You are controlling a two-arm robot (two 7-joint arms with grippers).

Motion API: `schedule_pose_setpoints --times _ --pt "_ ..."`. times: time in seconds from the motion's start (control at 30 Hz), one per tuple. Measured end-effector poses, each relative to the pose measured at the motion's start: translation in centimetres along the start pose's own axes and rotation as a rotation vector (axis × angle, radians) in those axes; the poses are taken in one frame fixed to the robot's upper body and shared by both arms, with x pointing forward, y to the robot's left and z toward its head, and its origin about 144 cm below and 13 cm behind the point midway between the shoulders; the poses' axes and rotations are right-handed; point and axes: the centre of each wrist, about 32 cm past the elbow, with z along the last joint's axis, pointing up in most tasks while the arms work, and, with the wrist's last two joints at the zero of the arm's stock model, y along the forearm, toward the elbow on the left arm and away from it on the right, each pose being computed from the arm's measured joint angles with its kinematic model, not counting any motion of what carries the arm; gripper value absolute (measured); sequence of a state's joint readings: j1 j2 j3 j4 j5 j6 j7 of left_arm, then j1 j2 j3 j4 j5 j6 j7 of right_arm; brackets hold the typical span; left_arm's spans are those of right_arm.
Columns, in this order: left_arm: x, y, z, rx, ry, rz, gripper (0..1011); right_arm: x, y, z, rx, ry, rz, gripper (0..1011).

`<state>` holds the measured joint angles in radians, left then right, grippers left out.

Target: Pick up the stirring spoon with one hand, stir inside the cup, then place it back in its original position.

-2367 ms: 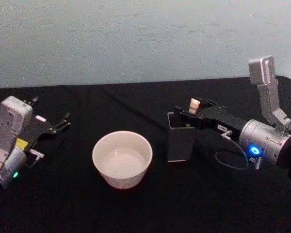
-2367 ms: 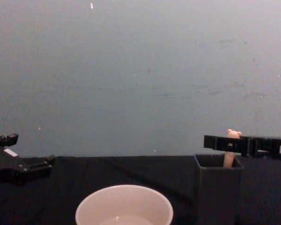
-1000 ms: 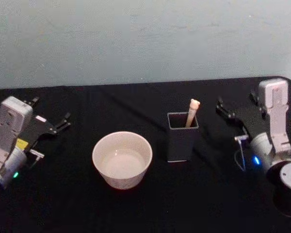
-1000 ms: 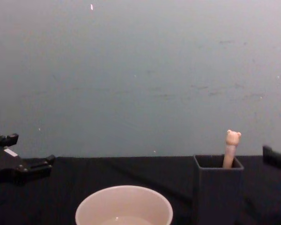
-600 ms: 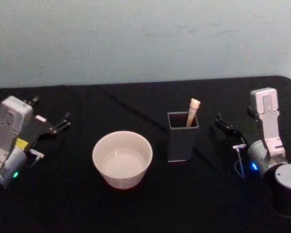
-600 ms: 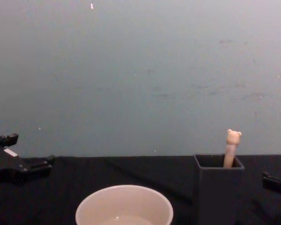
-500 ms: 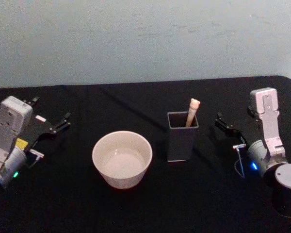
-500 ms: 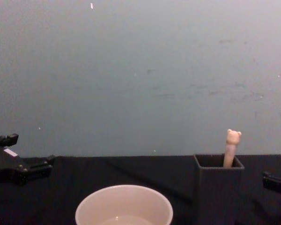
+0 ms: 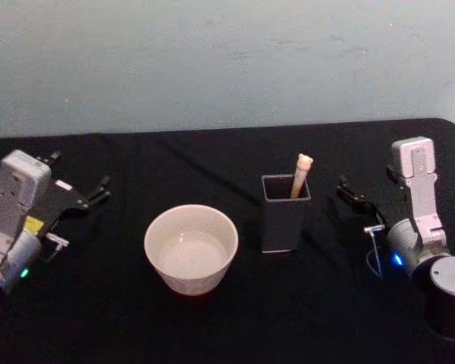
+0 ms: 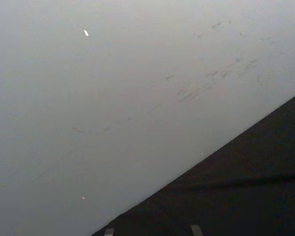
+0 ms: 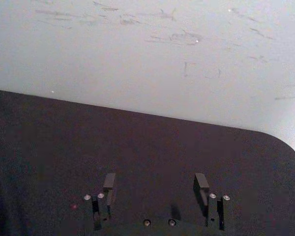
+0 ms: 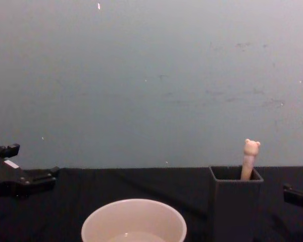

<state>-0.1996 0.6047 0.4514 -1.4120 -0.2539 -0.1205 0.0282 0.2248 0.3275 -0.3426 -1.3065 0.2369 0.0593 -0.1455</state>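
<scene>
Stirring spoon (image 9: 301, 174) stands in the dark holder (image 9: 285, 214), right of the cup (image 9: 190, 248) on the counter (image 9: 212, 318). Right pincer (image 9: 352, 199), released, sits beside the holder; left pincer (image 9: 80, 199) parked, apparently released.

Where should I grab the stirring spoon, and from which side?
Grip the cream handle just below the bear head of the stirring spoon, probably coming level from the right gripper side. Only that upper part sticks out of the dark square holder; the rest is hidden inside.
</scene>
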Motion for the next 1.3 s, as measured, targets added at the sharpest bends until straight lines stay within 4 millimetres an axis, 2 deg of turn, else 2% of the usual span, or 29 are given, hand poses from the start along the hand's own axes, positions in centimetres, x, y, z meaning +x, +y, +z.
schedule_pose_setpoints --times 1.3 --pt "0.00 0.00 0.00 0.000 0.000 0.000 1001 0.01 -0.04 0.00 0.002 0.001 0.000 1002"
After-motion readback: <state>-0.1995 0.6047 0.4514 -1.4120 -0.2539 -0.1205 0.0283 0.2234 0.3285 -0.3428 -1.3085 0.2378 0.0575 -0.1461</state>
